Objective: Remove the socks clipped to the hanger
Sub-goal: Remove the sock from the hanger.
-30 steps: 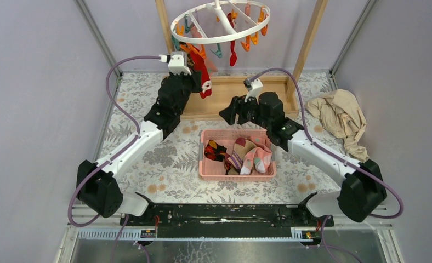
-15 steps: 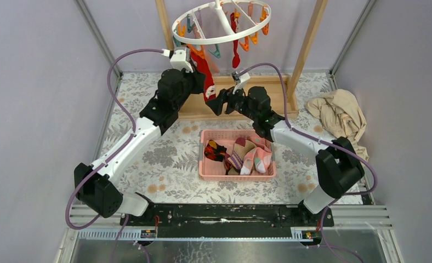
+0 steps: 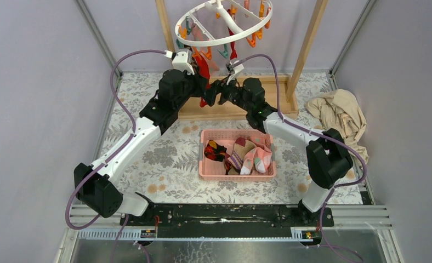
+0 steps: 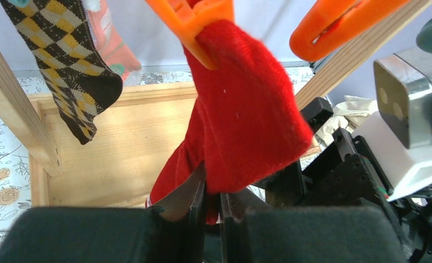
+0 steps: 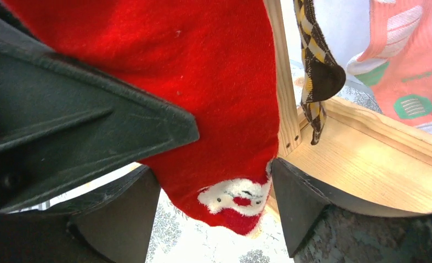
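Red sock (image 4: 241, 104) is hanging from orange clip (image 4: 200, 22) at the hanger's (image 3: 225, 41) 7 o'clock | left gripper (image 4: 211, 203) is pinching its lower part | right gripper (image 5: 214, 170) is straddling the toe, jaws spread | I'm planning to close the right, then pull steadily toward 6 o'clock so the clip lets go.

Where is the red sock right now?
Top view, back centre-left: the red sock hangs from an orange clip on the hanger, pinched by the left gripper.

- A red fabric sock (image 5: 203, 82) with a white bearded face at its toe hangs between the two black fingers (image 5: 120, 213) of the right gripper (image 5: 214, 181), which stand wide apart.
- A black wedge-shaped piece (image 5: 66, 126) covers the sock's left side.
- Behind, a brown-and-yellow argyle sock (image 5: 315, 66) hangs beside a pale wooden post (image 5: 284, 93).
- A pink patched sock (image 5: 408, 66) hangs farther right.
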`<act>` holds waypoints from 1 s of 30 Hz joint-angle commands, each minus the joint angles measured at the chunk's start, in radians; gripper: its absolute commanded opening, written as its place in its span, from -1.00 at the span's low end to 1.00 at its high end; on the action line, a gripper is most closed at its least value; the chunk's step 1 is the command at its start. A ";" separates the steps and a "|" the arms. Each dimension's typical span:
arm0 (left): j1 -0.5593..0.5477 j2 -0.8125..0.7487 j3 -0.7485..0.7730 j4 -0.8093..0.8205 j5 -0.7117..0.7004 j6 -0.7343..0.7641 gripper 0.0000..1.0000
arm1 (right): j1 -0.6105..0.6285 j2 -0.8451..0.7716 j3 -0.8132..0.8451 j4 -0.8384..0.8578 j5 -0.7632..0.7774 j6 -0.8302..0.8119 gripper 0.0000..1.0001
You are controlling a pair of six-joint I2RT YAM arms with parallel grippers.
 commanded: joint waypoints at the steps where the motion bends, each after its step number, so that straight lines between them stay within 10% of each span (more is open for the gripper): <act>1: 0.007 -0.020 0.037 0.002 0.028 -0.011 -0.68 | 0.005 0.016 0.068 0.013 -0.014 -0.003 0.53; 12: 0.006 -0.030 0.045 -0.012 0.055 -0.017 -0.65 | 0.004 0.026 0.084 -0.001 -0.041 0.014 -0.58; 17: 0.006 -0.031 0.048 -0.026 0.029 -0.006 -0.28 | 0.005 0.007 0.090 -0.018 -0.060 0.019 -0.98; 21: 0.006 -0.045 0.052 -0.029 0.011 -0.007 0.23 | 0.004 -0.011 0.086 -0.034 -0.057 0.015 -1.00; 30: 0.006 -0.137 -0.050 0.107 -0.024 -0.036 0.57 | 0.005 -0.045 0.083 -0.091 -0.043 0.007 -1.00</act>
